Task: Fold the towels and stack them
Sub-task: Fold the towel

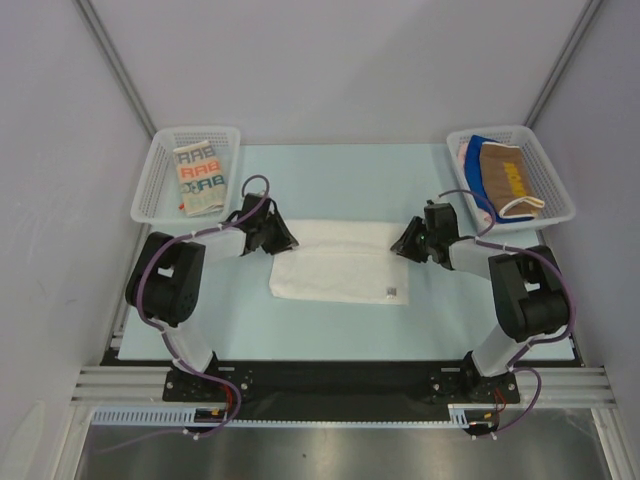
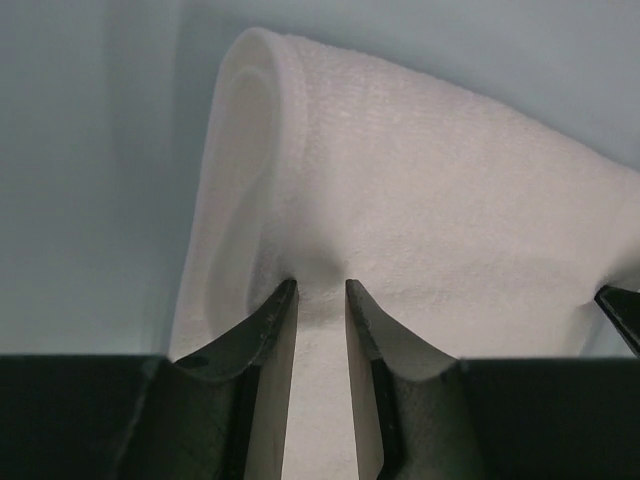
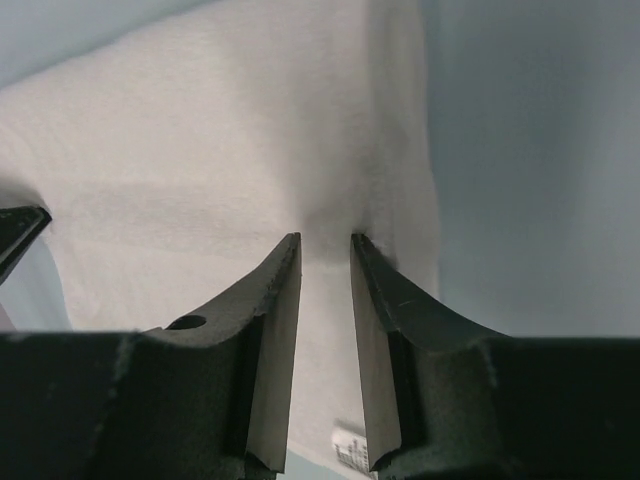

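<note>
A white towel (image 1: 340, 262) lies at the middle of the pale blue table (image 1: 330, 180), touched at both ends by the two arms bolted to the table's near edge. The left gripper (image 1: 281, 236) is at the cloth left of the table's centre. In its wrist view the gripper (image 2: 318, 295) has its fingers (image 2: 270, 330) drawn close with a small gap between them, and the towel's edge curls into an open fold just beside them. The right gripper (image 1: 408, 240) is at the cloth right of the table's centre. Its own view shows the gripper (image 3: 325, 242) with its fingers (image 3: 275, 290) slightly parted at the fabric, which dimples at the tips. A small label (image 1: 392, 292) sits on the towel's corner toward the table's near right. At the table's far left corner, a white mesh basket (image 1: 158, 185) holds a cream towel (image 1: 200, 178) printed with letters. At the far right corner, a second basket (image 1: 556, 196) holds a brown towel (image 1: 505, 180) lying on a blue towel (image 1: 478, 172).
</note>
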`<control>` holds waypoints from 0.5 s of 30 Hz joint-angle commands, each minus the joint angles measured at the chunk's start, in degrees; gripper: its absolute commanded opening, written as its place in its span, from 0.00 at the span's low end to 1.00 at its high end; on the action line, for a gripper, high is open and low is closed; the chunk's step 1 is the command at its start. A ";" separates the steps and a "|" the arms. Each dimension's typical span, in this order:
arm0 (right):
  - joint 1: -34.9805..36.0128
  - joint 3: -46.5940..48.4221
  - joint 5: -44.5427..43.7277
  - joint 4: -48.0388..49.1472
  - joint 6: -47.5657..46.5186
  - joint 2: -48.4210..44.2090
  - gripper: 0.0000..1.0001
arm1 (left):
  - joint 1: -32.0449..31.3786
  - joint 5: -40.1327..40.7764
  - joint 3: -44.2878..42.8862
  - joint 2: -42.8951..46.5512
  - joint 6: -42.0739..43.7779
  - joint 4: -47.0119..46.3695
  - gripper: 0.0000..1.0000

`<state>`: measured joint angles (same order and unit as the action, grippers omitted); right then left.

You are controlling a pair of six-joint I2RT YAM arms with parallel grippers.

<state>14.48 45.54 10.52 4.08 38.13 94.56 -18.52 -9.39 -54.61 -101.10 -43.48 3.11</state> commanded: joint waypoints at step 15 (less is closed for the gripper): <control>-7.18 -2.12 6.79 -1.17 -0.95 -6.32 0.32 | 4.20 -0.02 0.65 4.42 2.52 3.20 0.40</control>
<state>8.58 41.39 16.75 4.27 38.54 91.61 -16.19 -12.08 -52.31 -100.05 -43.03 2.00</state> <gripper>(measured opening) 0.319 0.396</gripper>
